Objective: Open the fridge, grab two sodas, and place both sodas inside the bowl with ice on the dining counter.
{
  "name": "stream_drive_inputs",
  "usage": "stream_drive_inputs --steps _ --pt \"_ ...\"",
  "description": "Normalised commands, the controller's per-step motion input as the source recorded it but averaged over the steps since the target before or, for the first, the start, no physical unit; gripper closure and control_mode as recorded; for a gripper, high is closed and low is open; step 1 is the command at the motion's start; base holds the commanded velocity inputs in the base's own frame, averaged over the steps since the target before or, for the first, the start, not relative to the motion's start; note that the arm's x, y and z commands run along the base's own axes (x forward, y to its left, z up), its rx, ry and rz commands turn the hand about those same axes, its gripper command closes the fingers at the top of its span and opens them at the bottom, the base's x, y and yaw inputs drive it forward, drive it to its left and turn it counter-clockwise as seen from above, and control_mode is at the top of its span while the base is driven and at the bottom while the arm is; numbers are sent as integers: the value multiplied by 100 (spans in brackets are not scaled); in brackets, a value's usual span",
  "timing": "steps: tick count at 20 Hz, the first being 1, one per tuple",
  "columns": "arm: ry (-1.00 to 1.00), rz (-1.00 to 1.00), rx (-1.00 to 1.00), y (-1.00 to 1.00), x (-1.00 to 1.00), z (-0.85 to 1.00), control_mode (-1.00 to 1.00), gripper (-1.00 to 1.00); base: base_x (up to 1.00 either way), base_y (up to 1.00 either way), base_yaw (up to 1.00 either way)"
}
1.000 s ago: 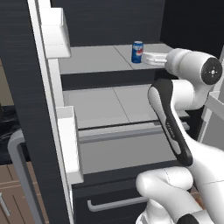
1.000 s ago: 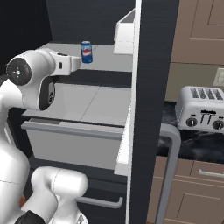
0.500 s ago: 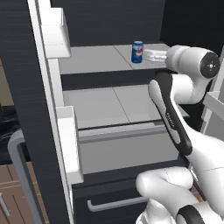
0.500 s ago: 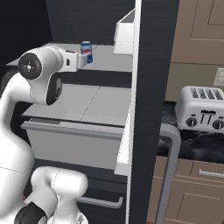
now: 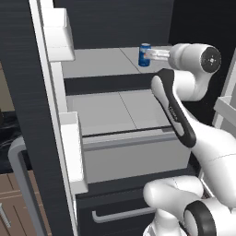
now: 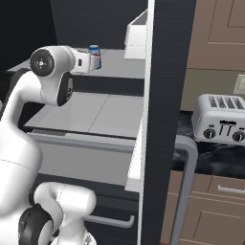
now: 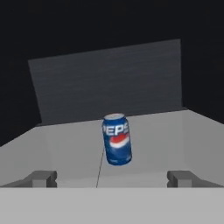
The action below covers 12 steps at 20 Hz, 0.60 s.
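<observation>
Blue Pepsi can (image 7: 117, 139), bearing a red-and-white logo, standing upright on the upper light grey shelf (image 5: 97, 62) of the open fridge (image 5: 18, 69). In the hand view the can appears slightly tilted, an effect of the camera's roll; it stands near the middle of the shelf, ahead of the gripper (image 7: 113, 178) and clear of the dark back wall. The two dark fingertips (image 7: 41, 178) rise at the left and right of that view, spread wide apart, with the can centred between them but farther in; neither tip touches it, and nothing is held.

In the left base view the can (image 5: 145, 55) stands at the right part of the upper shelf, just beside the white hand of the arm (image 5: 193, 60), which reaches in level with the shelf. In the right base view the same can (image 6: 94, 57) shows just past the end of the hand, partly hidden by it.

Below the upper shelf lies a second light grey shelf (image 5: 115, 110), divided by a seam, and under it a pale drawer front (image 5: 133, 154). A lower black drawer with a horizontal grey handle (image 5: 124, 214) sits beneath. The left door (image 5: 50, 115) and the right door (image 6: 160, 119) stand open, each carrying white bins (image 5: 55, 32) on its inner face.

Beyond the right door, a silver toaster (image 6: 222, 119) rests on a dark wall counter (image 6: 215, 153) over brown cabinets (image 6: 210, 206).
</observation>
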Motion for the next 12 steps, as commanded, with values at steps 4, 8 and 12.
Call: stream_drive_inputs --steps 4,8,12 --pt "11 0 0 -2 49 12 -100 -100 0 0 0" --pt "13 0 0 0 50 17 -100 -100 0 0 0" --pt "9 0 0 0 47 4 -100 -100 0 0 0"
